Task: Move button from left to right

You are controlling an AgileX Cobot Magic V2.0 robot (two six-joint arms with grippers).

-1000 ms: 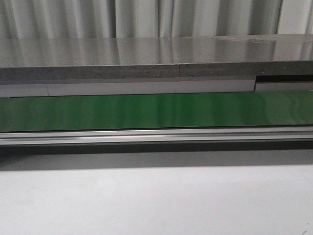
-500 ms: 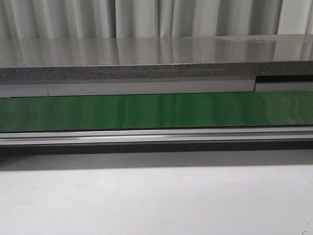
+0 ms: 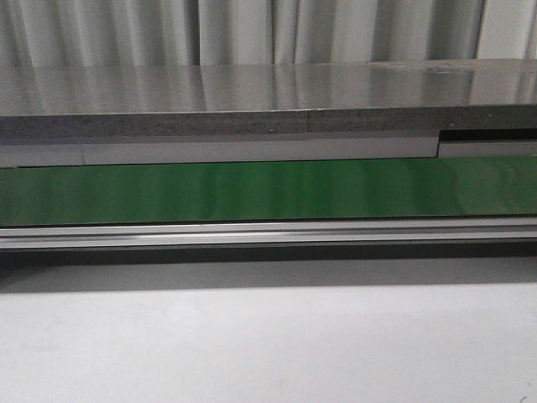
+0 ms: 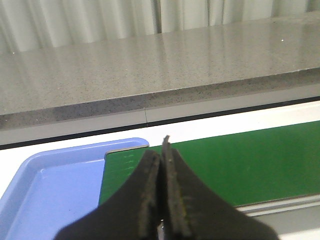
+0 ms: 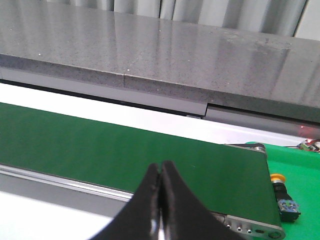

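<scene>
The button [image 5: 281, 189], with an orange-yellow cap and a black boxy body, shows only in the right wrist view. It lies on a green surface just past the end of the green conveyor belt [image 5: 125, 150]. My right gripper [image 5: 161, 167] is shut and empty, over the belt's near edge and well apart from the button. My left gripper [image 4: 161, 152] is shut and empty, over the other end of the belt [image 4: 240, 160], beside a blue tray [image 4: 50, 185]. Neither gripper nor the button shows in the front view.
The green belt [image 3: 268, 191] runs across the front view, with a metal rail [image 3: 268, 233] in front and a grey stone ledge [image 3: 252, 101] behind. White table surface [image 3: 268, 344] lies nearest me. The part of the blue tray that shows holds nothing.
</scene>
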